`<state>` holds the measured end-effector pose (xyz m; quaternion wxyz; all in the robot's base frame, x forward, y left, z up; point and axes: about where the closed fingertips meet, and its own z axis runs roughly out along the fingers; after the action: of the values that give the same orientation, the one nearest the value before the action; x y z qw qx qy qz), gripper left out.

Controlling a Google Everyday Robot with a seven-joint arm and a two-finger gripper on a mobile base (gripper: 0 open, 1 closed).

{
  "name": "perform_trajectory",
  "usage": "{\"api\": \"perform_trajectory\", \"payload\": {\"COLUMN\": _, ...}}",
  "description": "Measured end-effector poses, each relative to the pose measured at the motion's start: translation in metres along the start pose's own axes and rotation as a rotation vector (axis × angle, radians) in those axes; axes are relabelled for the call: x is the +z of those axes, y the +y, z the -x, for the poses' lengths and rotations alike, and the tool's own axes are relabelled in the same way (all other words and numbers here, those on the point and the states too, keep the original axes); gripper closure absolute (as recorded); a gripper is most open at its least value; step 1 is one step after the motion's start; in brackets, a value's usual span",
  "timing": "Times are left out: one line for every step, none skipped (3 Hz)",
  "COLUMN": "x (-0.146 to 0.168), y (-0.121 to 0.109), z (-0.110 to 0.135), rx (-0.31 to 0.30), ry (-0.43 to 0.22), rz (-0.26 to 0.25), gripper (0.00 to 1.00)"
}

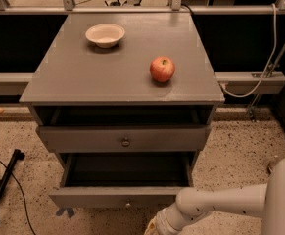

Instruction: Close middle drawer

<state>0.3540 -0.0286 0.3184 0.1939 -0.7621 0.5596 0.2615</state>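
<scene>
Grey wood fills most of our view: the cabinet (83, 77), seen from in front and above. Its middle drawer (93, 198) stands pulled well out towards us, the deep box dark and apparently empty, while the uppermost drawer (83, 140) above it sits only a little proud of the frame. Our white arm (220, 202) reaches in from the lower right, and the gripper (153, 227) hangs at the very bottom edge, just below and to the right of the drawer front. It is largely cut off there, but it is pressed together; we cannot tell whether it touches the wood.

We judge the closing push has not begun and we are lining up. Next we should bring the gripper flat against the front, near the small knob (128, 204), and press straight back towards the cabinet. The apple (162, 69) and bowl (105, 35) on top are well clear.
</scene>
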Motion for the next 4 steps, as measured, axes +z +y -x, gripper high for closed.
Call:
{"api": "perform_trajectory", "payload": {"x": 0.009, "y": -0.014, "z": 0.002, "rx": -0.025, "ry": -0.017, "rz": -0.011, "gripper": 1.0}}
{"api": "perform_trajectory", "payload": {"x": 0.015, "y": -0.041, "z": 0.006, "rx": -0.068, "ry": -0.033, "rz": -0.03, "gripper": 1.0}}
{"api": "perform_trajectory", "payload": {"x": 0.018, "y": -0.071, "z": 0.011, "rx": -0.109, "ry": -0.047, "rz": -0.048, "gripper": 1.0}}
{"api": "perform_trajectory", "payload": {"x": 0.02, "y": -0.098, "z": 0.014, "rx": -0.14, "ry": -0.052, "rz": -0.067, "gripper": 1.0}}
